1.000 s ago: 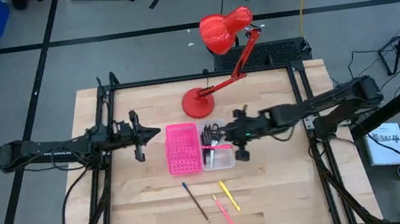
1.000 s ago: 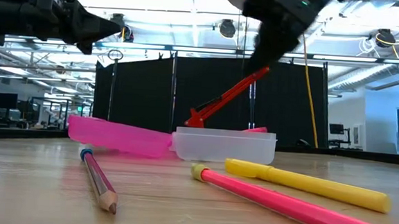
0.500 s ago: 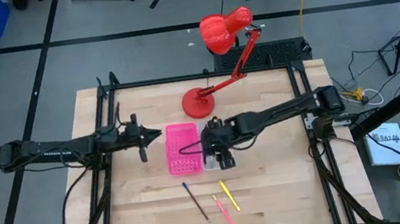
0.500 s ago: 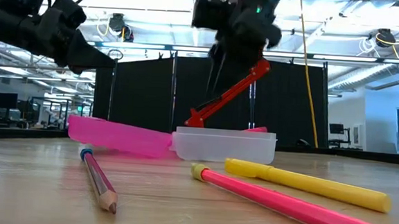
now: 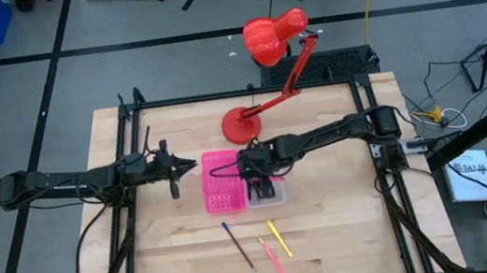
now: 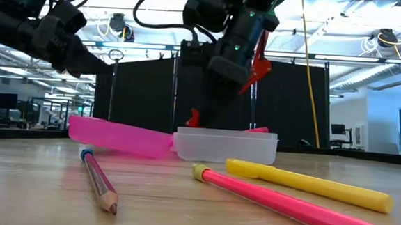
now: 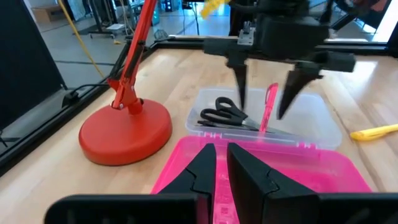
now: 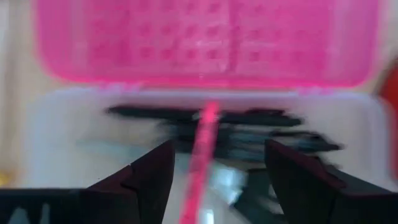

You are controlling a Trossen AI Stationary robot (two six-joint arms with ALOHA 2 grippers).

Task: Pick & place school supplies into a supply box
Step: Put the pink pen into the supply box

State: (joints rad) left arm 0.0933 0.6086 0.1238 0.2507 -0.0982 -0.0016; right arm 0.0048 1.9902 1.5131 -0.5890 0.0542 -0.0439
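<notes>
The supply box lies open mid-table, with its pink dotted half (image 5: 222, 185) beside its clear half (image 7: 323, 124). Black-handled scissors (image 7: 224, 115), a pink pen (image 7: 268, 107) and a dark pen lie in the clear half. My right gripper (image 7: 266, 93) hangs open over the clear half, pointing down. Its fingertips stand on either side of the pink pen (image 8: 202, 146) and touch nothing. A pencil (image 5: 237, 243), a pink pen (image 5: 276, 264) and a yellow pen (image 5: 279, 237) lie on the table nearer the front. My left gripper (image 7: 222, 152) waits left of the pink half with a narrow gap between its fingers.
A red desk lamp stands just behind the box on its round base (image 5: 242, 125). Its arm slants up to the head (image 5: 273, 36) beyond the table's far edge. Bare wood lies to the left, right and front of the loose pens.
My right gripper has gone toward the table's left and down, from beside the box to over its clear half, and its fingers have opened. My left gripper has tipped its fingers a little downward where it stands. The supplies have not moved.
</notes>
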